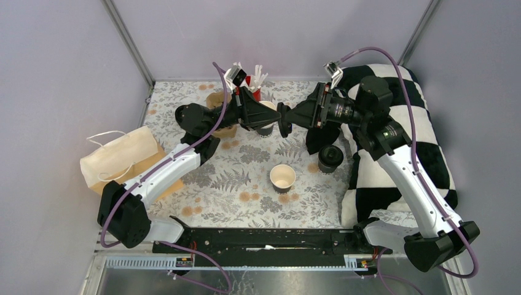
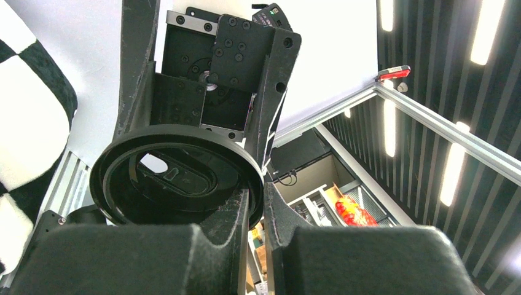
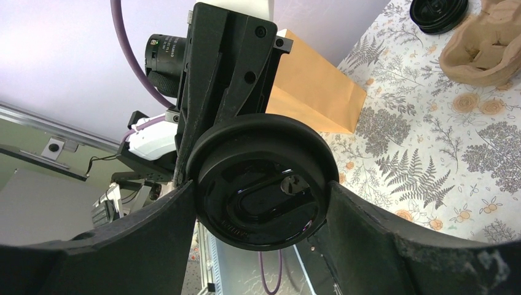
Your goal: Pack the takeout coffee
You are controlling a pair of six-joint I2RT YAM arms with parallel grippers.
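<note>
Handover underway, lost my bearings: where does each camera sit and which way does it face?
Top: above, behind the bases, looking down on the table; both arms show.
Left wrist: tilted up at the right gripper; own fingers pinch the black lid.
Right wrist: faces the left gripper, paper bag behind; own fingers flank the lid.
Wrist views share the lid.

My left gripper [image 1: 276, 116] and right gripper [image 1: 289, 118] meet tip to tip above the table [image 1: 246, 203]. Between them is something dark, probably a black lid [image 1: 283, 123], seen edge-on. Base-side of the tips stands an open cream cup [image 1: 282, 178]. A lidded cup [image 1: 330, 158] is near the right gripper, and a red cup [image 1: 254, 93] is just beyond the left.
</note>
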